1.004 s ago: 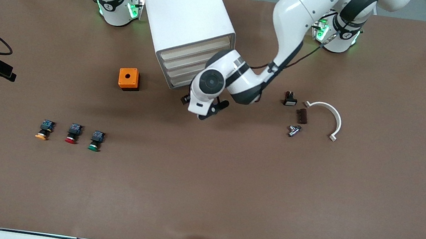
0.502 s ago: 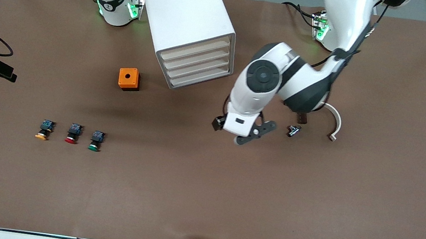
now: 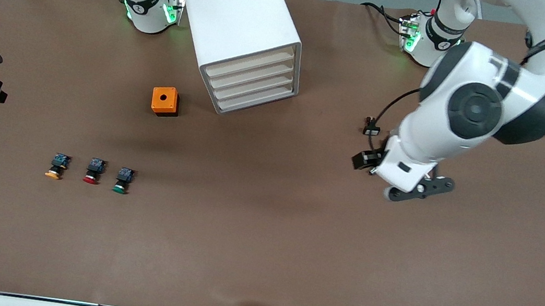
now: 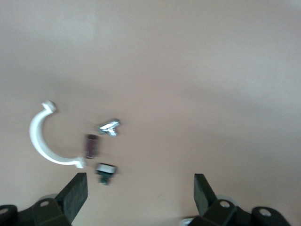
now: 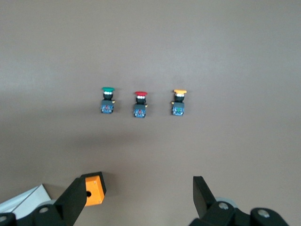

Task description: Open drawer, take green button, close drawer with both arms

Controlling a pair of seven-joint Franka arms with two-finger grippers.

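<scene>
The green-capped button (image 3: 122,181) lies on the table nearest the cabinet end of a row of three buttons; it also shows in the right wrist view (image 5: 107,99). The white cabinet (image 3: 239,27) has all its drawers (image 3: 255,85) shut. My left gripper (image 3: 420,188) is open and empty, held high over the small parts at the left arm's end; in its wrist view (image 4: 138,188) only table lies between the fingers. My right gripper (image 5: 138,188) is open and empty, high over the table beside the orange box; its fingers show at the left edge of the front view.
A red-capped button (image 3: 93,172) and a yellow-capped button (image 3: 57,168) lie beside the green one. An orange box (image 3: 165,101) stands near the cabinet. A white curved clamp (image 4: 42,141), a brown piece (image 4: 91,146), a metal piece (image 4: 109,127) and a black part (image 3: 371,128) lie under the left arm.
The left arm has swung away from the front of the drawers toward its own end of the table and risen. The drawers stay shut. The right arm's base has not moved.
</scene>
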